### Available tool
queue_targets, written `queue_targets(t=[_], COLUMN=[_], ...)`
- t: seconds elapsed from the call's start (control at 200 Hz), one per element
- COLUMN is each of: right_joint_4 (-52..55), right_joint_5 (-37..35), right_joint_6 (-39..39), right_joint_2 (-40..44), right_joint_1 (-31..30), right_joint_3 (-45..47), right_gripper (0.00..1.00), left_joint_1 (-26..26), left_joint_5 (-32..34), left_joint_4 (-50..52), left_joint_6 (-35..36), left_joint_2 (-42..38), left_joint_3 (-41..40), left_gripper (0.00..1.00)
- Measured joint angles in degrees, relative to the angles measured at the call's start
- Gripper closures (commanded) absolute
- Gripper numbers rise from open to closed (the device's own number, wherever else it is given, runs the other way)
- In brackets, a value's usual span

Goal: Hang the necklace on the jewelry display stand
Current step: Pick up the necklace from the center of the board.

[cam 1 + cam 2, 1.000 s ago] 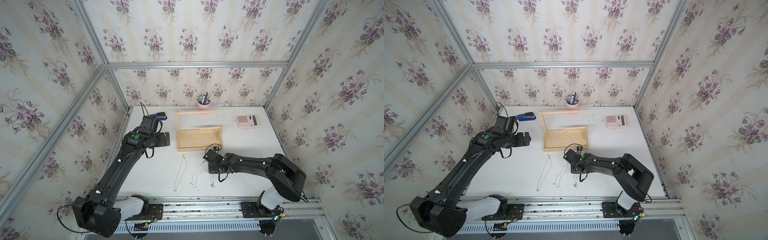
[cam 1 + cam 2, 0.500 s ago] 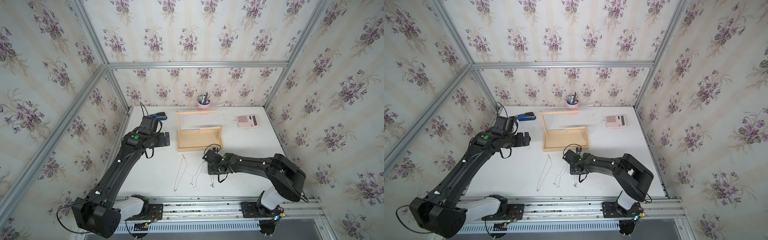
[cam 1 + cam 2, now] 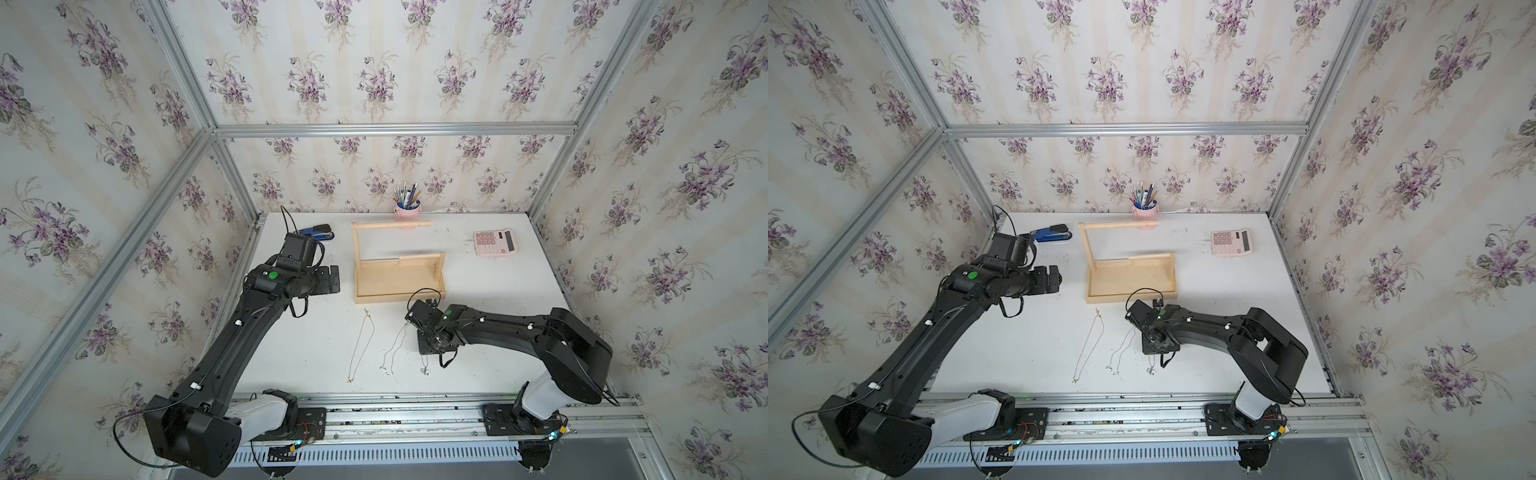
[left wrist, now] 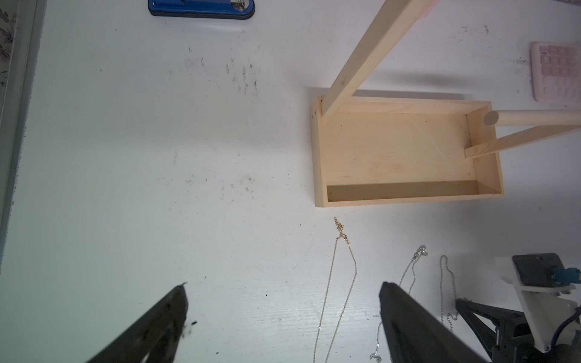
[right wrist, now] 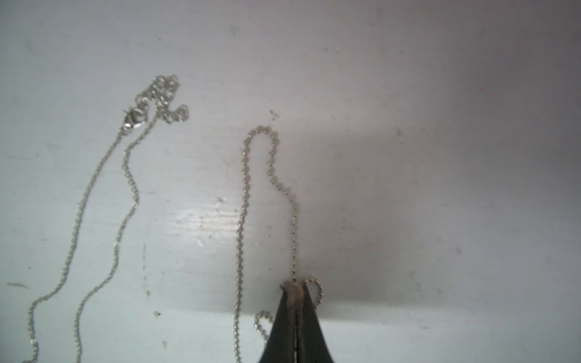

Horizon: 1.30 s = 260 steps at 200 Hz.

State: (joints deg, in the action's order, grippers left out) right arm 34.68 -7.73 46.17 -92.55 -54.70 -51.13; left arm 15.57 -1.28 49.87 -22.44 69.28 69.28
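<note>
Three necklaces lie side by side on the white table in front of the jewelry display stand (image 3: 399, 297). They are a gold one (image 3: 361, 345), a thin silver one (image 3: 390, 353) and a silver ball-chain necklace (image 5: 242, 188). My right gripper (image 5: 295, 287) points down at the table and is shut on one strand of the ball-chain necklace, which still rests on the surface. The stand's top bar (image 3: 390, 225) carries nothing. My left gripper (image 4: 284, 286) hovers open to the left of the stand's tray (image 4: 319, 157), with nothing between its fingers.
A blue stapler (image 3: 318, 232) lies at the back left. A pink cup of pens (image 3: 407, 212) stands behind the stand, and a pink calculator (image 3: 496, 243) lies at the back right. Aluminium frame posts and papered walls close in the table's sides.
The right gripper's jaws have closed on the ball-chain necklace. Neither arm has visibly shifted.
</note>
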Motion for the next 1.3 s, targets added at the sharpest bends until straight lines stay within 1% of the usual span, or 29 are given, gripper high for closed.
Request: queue_targets(t=[0.31,0.415,0.619,0.699,0.849,0.974,1.154,1.299], right_joint_4=[6.75,8.48,11.34,12.96,15.19,17.42,21.07,23.26], right_joint_5=[-2.14,-2.95,-3.45,-3.43,-3.17,-1.79,0.24,3.58], right_joint_6=[-2.71,-3.76,-4.48,-5.57,-8.22,-11.39,-16.06,-19.39], right_joint_2=[4.72,5.55,7.15,7.93,9.75,11.39,12.44,12.83], right_joint_1=[-0.09,-0.09,-0.09,-0.09,-0.09,-0.04,-0.04,-0.04], right_joint_3=[-8.35,-10.99,-13.07,-15.87,-23.26,-27.43,-35.32,-41.0], right_gripper=[1.0,1.0,1.0,1.0,1.0,1.0,1.0,1.0], left_joint_1=[0.0,0.0,0.24,0.83,1.86,3.37,6.78,9.27], left_joint_5=[-2.16,-4.37,-8.5,-11.56,-20.61,-27.56,-34.05,-36.41], left_joint_4=[-0.87,-2.16,-4.76,-6.43,-11.54,-16.39,-21.31,-23.12], left_joint_6=[0.72,1.11,2.08,2.51,2.56,2.56,2.97,4.0], left_joint_2=[-0.04,-0.57,-1.7,-2.05,-3.34,-4.22,-4.85,-3.78], left_joint_3=[-0.81,-1.75,-2.82,-3.85,-6.19,-7.19,-7.3,-5.51], left_gripper=[0.06,0.07,0.08,0.08,0.08,0.08,0.08,0.09])
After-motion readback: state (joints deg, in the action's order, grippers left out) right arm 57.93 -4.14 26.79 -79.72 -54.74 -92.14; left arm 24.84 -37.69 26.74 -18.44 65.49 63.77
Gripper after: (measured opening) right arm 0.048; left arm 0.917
